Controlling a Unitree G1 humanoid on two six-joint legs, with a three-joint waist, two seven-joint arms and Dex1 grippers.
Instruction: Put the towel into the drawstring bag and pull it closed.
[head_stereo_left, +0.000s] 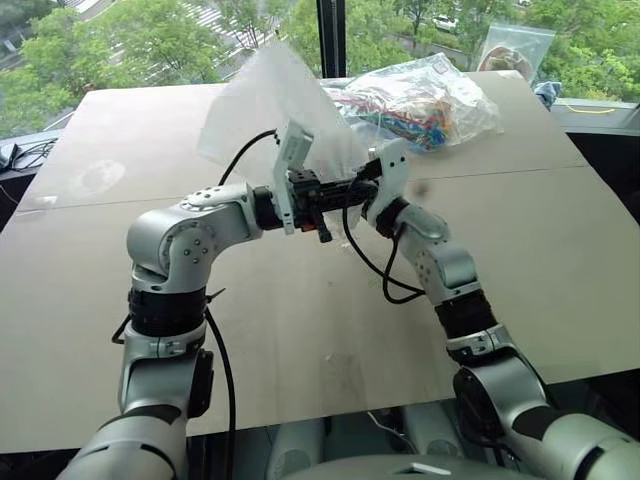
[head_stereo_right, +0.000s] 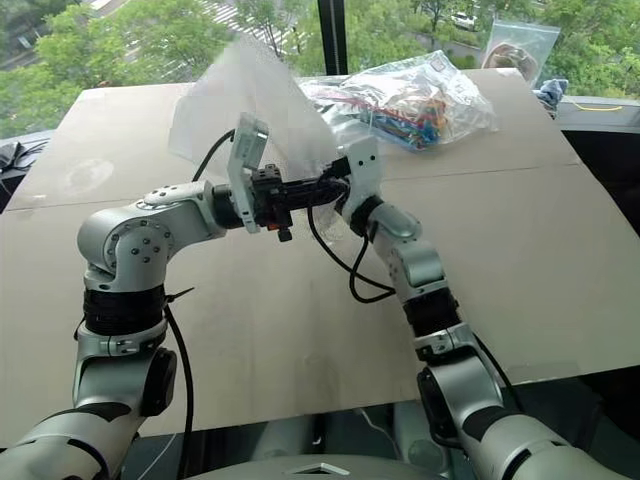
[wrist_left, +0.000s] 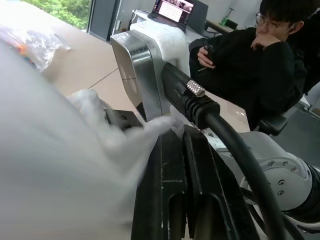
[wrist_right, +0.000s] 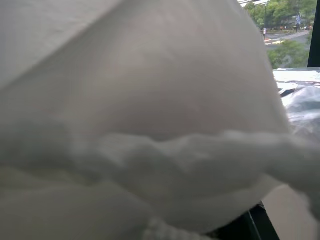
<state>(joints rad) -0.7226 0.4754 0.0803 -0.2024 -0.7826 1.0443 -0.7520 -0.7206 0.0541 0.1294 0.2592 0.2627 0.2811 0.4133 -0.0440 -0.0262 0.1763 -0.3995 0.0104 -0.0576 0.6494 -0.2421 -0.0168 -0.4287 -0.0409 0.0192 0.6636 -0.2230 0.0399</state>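
Left gripper at frame centre, fingers clamped on gathered mouth of drawstring bag. Right gripper just beside it, narrow, pinching same bag. Bag held up above table, upper centre. Plastic bag of coloured bits upper right. Towel not discernible.

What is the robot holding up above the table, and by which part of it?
The drawstring bag, gripped at its gathered lower edge where the left gripper and right gripper meet; the rest stands up above them.
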